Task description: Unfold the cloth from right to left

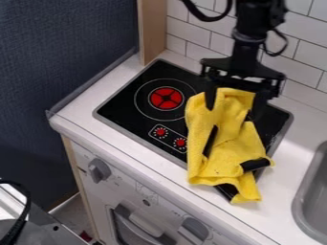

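Black arm (246, 53) upright, end effector (233, 113) downward at yellow cloth (223, 162), fingers (211, 97) wide apart

fuzzy yellow cloth (224, 139), glossy black stovetop (144, 90), smooth white counter (83, 115)

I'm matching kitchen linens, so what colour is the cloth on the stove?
Yellow: the cloth shows it best in the camera view.

Hand (233, 112) at rumpled yellow cloth (233, 154)
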Robot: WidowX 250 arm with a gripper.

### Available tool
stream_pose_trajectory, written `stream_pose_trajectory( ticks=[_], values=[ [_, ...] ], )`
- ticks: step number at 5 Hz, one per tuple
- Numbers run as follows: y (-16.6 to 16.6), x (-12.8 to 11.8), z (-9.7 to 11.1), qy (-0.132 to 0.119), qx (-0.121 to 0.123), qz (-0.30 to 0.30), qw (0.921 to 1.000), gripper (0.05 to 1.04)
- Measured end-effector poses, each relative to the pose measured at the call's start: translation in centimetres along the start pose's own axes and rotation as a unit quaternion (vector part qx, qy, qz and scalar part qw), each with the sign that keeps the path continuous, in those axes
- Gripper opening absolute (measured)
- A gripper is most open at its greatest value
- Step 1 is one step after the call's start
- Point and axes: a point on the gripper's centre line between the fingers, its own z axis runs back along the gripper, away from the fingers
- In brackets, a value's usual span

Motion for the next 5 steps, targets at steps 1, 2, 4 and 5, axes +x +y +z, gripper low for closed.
stream_pose_trajectory(
  ticks=[1, 2, 4, 5],
  values=[
    [1.1, -0.5, -1.1, 0.011, -0.002, 0.016, 0.9998, 1.004],
    [1.6, -1.2, -1.7, 0.018, 0.012, 0.024, 0.9995, 1.004],
    [1.4, -1.5, -2.3, 0.016, -0.004, 0.016, 0.9997, 1.004],
    [2.4, -1.0, -3.8, 0.024, -0.001, 0.031, 0.9992, 1.004]
  ],
)
